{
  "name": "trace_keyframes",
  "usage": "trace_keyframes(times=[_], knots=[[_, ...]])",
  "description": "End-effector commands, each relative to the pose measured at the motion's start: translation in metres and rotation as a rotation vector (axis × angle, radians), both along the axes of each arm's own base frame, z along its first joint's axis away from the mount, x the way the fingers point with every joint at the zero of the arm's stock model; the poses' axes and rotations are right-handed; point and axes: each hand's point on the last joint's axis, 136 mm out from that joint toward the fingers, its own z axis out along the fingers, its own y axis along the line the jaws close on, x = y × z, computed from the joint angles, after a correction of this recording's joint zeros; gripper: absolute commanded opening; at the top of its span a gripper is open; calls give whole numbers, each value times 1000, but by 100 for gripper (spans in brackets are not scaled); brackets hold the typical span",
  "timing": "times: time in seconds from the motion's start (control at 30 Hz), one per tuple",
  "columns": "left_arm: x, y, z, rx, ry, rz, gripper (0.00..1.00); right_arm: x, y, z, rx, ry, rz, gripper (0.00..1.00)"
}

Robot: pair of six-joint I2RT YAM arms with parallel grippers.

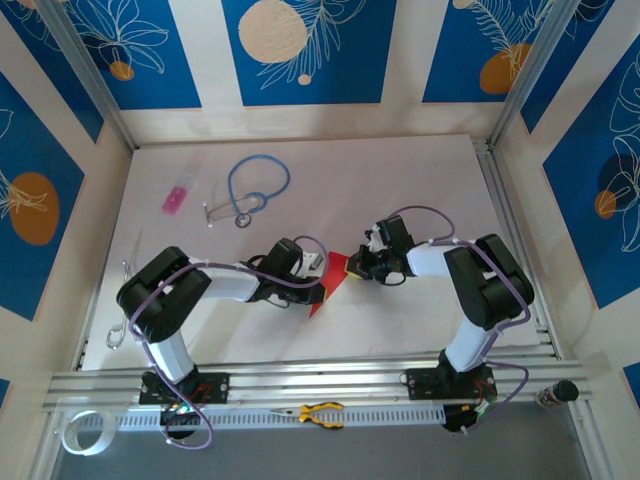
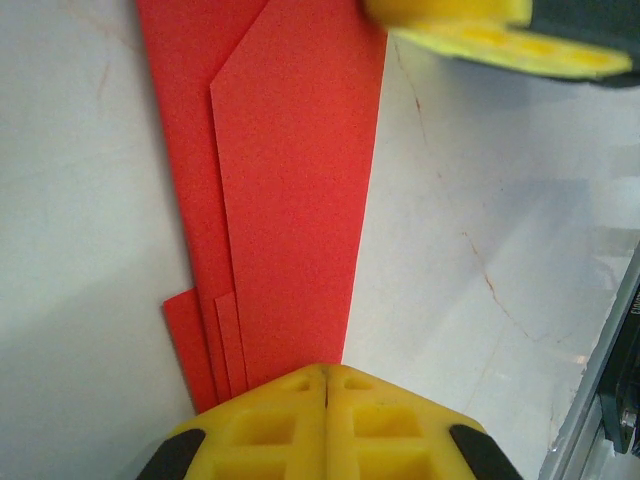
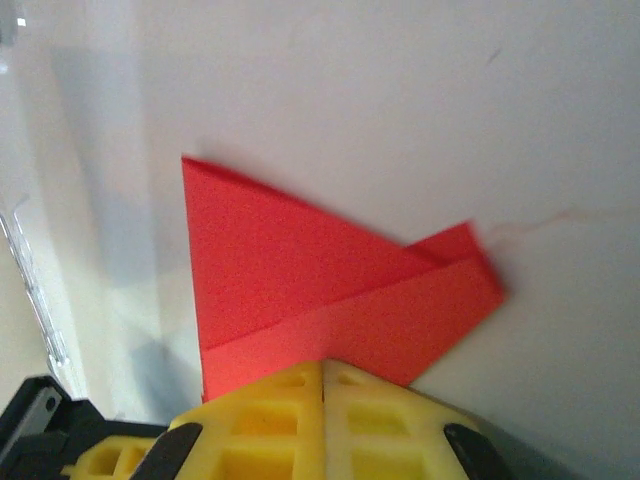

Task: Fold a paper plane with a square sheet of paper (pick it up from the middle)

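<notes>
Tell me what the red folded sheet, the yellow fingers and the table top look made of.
Red sheet: thin matte paper, judging by its sharp creases and flat layered edges. Fingers of the left hand: likely moulded plastic, yellow with square recesses. Table top: smooth, whitish, faintly scratched; material unclear.

Robot lab cell: aluminium rails (image 1: 320,378), pliers (image 1: 318,413) (blue patterned wall panels (image 1: 303,50)).

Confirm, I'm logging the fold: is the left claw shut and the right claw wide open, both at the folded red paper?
No: the right claw is shut too, as the right wrist view shows. The left claw is shut, both at the folded red paper.
</notes>
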Motion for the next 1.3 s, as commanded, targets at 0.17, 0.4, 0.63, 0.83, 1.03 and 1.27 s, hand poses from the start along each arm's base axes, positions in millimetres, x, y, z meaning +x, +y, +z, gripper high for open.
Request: trace_keyframes(times=[0.17,0.4,0.63,0.83,1.03,1.27], knots=[[-19,25,-34,108,97,24,0,27,-46,-14,-83,28,-152,2],[-19,25,-33,106,97,26,0,41,-55,1,-65,-6,-155,3],[-17,24,-29,100,88,33,0,39,-45,44,-2,-99,-110,5],[-16,24,-27,102,83,33,0,29,-14,39,57,-75,-23,5],[-18,26,-27,110,88,34,0,28,-19,8,-8,1,-44,3],[-19,24,-26,76,100,54,0,38,-31,8,-33,-30,-72,4]])
